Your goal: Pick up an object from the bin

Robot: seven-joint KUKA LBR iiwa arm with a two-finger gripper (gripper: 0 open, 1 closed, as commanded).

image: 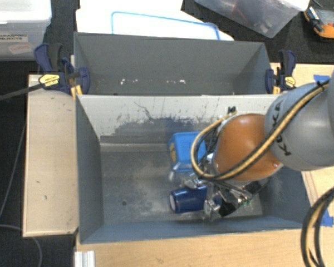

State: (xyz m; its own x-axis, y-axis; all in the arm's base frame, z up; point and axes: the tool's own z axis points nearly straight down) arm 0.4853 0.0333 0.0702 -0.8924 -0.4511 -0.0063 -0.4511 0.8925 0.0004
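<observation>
My gripper [210, 203] is low in the bin near its front wall, under the orange cover. A dark blue cylinder-shaped object [186, 201] lies on its side right at the gripper's left, touching or nearly touching the metal fingers. Behind it a light blue boxy object [183, 148] stands near the bin's middle, partly hidden by the cover and cables. A dark item with a green edge [246, 201] lies under the gripper's right side.
The arm and its orange cover hang over the right half of the bin. The left half of the bin floor is bare grey metal with scuff marks. The bin's walls slope up on all sides.
</observation>
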